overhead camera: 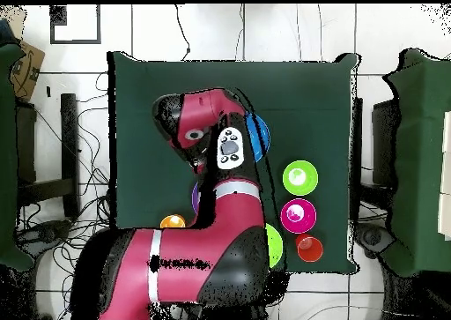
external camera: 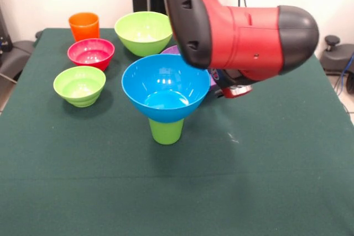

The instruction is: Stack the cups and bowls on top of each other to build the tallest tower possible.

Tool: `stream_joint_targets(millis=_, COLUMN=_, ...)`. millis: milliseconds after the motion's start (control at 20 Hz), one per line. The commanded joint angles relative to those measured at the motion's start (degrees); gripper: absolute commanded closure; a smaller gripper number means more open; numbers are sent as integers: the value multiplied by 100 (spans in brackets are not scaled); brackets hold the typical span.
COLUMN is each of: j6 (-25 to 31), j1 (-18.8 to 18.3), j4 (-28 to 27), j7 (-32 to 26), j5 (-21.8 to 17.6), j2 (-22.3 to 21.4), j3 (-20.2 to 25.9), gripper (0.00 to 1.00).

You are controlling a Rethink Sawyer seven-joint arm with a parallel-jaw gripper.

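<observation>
While the arm hangs low over the green surface (external camera: 276, 181), the scene reads from left to right, placed against the blue bowl:

Small lime bowl (external camera: 79, 84): left of the blue bowl, apart from it, alone on the surface.

Red bowl (external camera: 91, 52): left and behind, just beyond the small lime bowl.

Orange cup (external camera: 84, 25): farthest left and back, behind the red bowl.

Large lime bowl (external camera: 144, 32): behind the blue bowl, upright, unstacked.

Tower (external camera: 166, 103): the blue bowl (external camera: 166, 87) sits upright on a yellow-green cup (external camera: 166, 131), a wide load on a narrow foot.

Purple bowl (external camera: 171, 50): only a sliver shows behind the blue bowl's rim.

Arm (external camera: 238, 31): right of and above the blue bowl, hiding what lies beneath.

End effector: partly hidden under the arm; I cannot tell whether it is wide, narrow or holding something.

Step in hand, judged: getting the next piece onto the tower, whether or not it has been picked up yet; centre it, lower it straight and gently, since a sideways nudge would likely topple the blue bowl.

Writing: no brand or label can be read.
</observation>
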Motion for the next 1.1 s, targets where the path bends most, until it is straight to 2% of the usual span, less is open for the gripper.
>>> stream_joint_targets(millis=50, j6=-532, j1=-248, j4=425, j7=745, j5=57, j2=-204, j3=445, gripper=0)
stream_joint_targets(millis=600, j6=-526, j1=-157, j4=504, j7=971, j5=94, j2=-247, j3=467, gripper=0)
stream_joint_targets(millis=1100, j6=-788, j1=-153, j4=625, j7=1120, j5=207, j2=-228, j3=565, gripper=0)
